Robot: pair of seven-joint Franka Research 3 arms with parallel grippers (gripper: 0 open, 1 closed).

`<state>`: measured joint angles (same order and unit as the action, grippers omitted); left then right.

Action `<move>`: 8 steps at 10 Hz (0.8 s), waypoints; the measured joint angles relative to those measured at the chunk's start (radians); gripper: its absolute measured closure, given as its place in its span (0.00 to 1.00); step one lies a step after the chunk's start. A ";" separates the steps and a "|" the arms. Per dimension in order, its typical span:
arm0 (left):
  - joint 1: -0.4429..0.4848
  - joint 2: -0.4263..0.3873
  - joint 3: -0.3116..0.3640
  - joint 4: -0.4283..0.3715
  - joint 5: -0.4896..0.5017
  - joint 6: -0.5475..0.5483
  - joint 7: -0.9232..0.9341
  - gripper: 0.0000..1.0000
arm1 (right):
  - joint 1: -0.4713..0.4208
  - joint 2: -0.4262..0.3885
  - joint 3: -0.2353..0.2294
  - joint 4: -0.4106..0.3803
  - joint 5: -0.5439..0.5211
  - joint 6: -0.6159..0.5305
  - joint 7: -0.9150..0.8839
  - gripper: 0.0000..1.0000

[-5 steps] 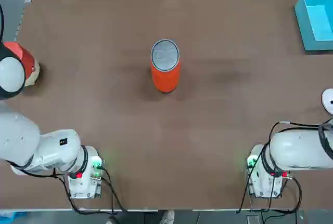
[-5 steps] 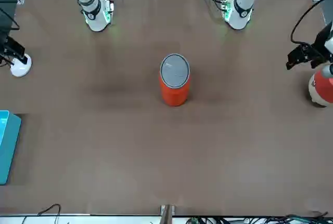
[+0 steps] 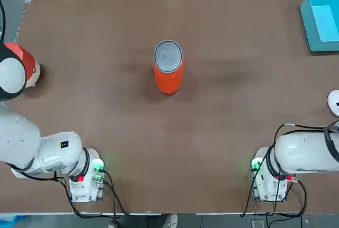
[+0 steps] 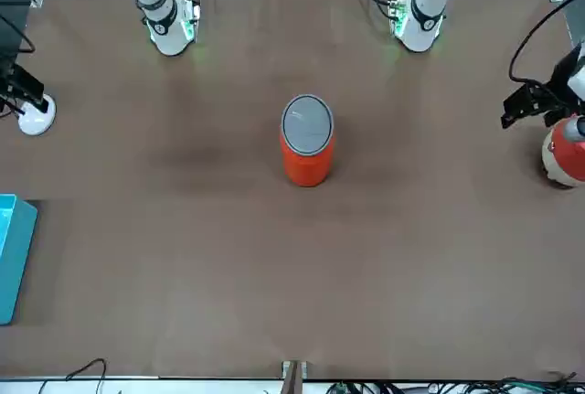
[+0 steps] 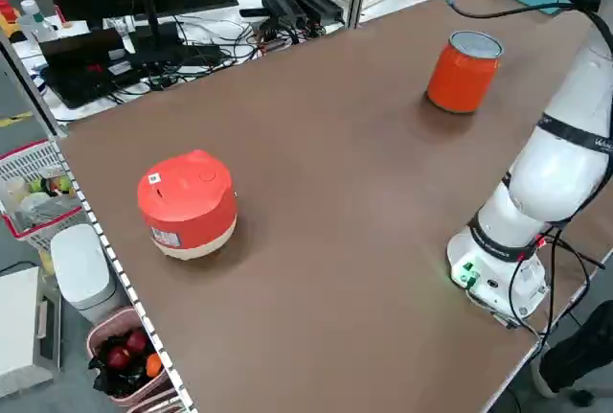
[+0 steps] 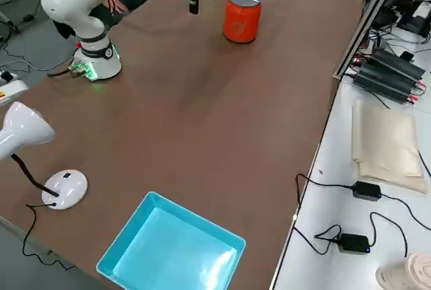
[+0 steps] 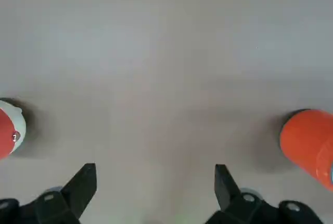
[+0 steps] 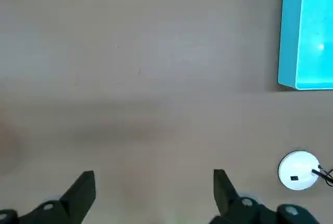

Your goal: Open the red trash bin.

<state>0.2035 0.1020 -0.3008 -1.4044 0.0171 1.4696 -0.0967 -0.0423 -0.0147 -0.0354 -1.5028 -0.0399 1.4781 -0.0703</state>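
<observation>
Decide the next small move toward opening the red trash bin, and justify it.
Probably bring the left gripper, open and nearer, over the red trash bin. Its grey lid is shut, and both it and the open right gripper hang far off.

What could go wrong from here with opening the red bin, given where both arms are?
The red trash bin stands free and upright at mid-table, lid shut; a sideways push on the swing lid could tip or slide it. The open left gripper hangs near the red-and-cream pot and could clip it when moving. The right gripper is also open, over bare table.
</observation>
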 joint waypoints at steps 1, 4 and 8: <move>-0.007 0.009 -0.013 -0.002 -0.017 0.002 -0.014 0.00 | 0.000 0.000 0.000 0.000 0.001 0.000 0.000 0.00; -0.020 0.023 -0.047 -0.009 -0.111 0.008 -0.153 0.18 | 0.003 0.000 0.001 0.000 0.002 0.000 0.000 0.03; -0.061 0.027 -0.181 -0.093 -0.112 0.025 -0.238 0.68 | 0.123 0.001 0.004 -0.008 0.061 -0.001 0.242 0.46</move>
<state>0.1422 0.1291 -0.4816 -1.4974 -0.0950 1.4944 -0.3345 0.0811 -0.0140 -0.0315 -1.5109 0.0208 1.4771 0.1716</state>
